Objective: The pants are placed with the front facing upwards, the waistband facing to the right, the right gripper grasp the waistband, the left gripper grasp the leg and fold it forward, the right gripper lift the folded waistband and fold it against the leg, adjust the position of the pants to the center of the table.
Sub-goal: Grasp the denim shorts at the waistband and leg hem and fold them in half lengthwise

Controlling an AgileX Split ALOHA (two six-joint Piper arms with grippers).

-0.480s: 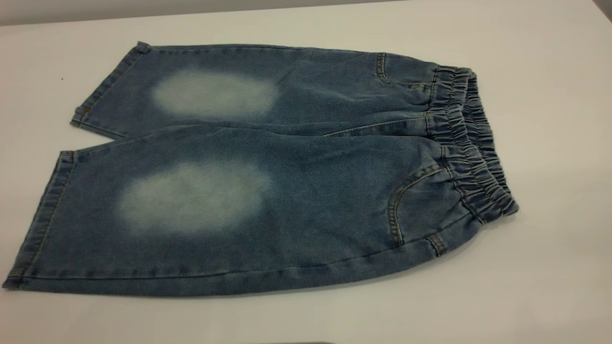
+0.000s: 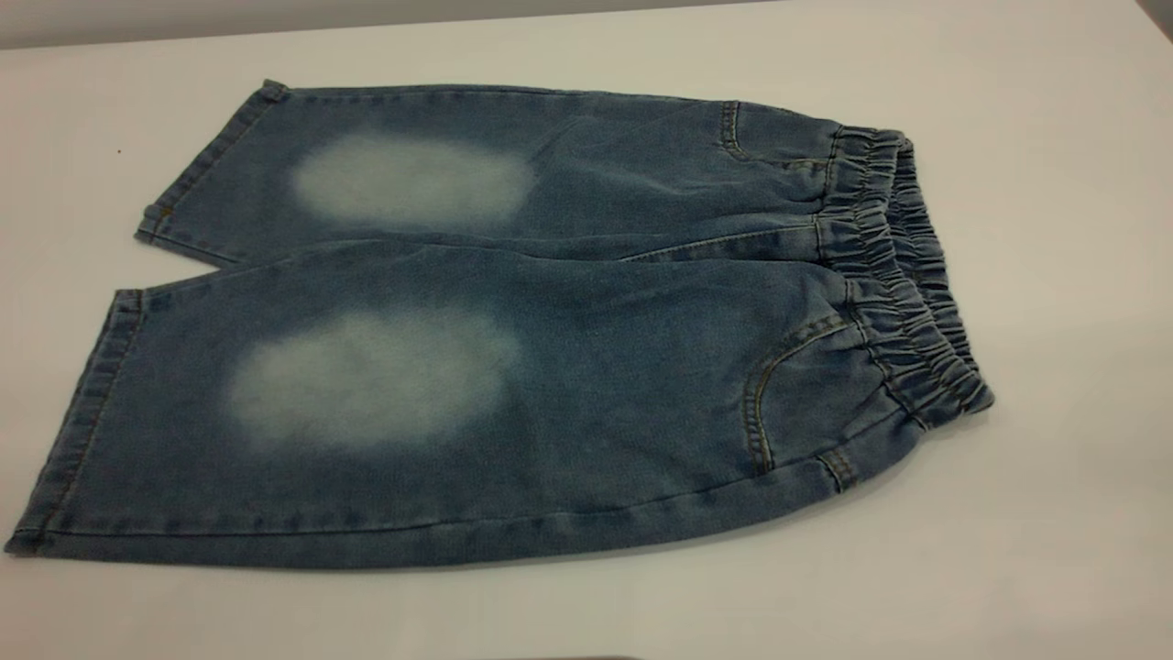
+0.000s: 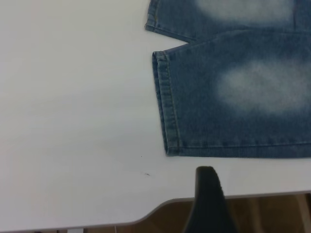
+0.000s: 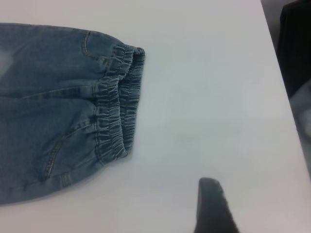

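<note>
The blue denim pants (image 2: pixel 513 348) lie flat and front up on the white table (image 2: pixel 1054 513), with a pale faded patch on each leg. The ruched waistband (image 2: pixel 903 275) points right and the leg hems (image 2: pixel 82 422) point left. Neither gripper shows in the exterior view. In the left wrist view, a black part of my left gripper (image 3: pixel 209 199) hangs over the table edge, apart from the near leg hem (image 3: pixel 167 107). In the right wrist view, a black part of my right gripper (image 4: pixel 214 206) is over bare table, well away from the waistband (image 4: pixel 116 107).
The table's edge (image 3: pixel 146 216) runs close by the left gripper, with brown floor beyond it. A dark object (image 4: pixel 296 43) stands past the table's edge in the right wrist view. White table surface surrounds the pants on all sides.
</note>
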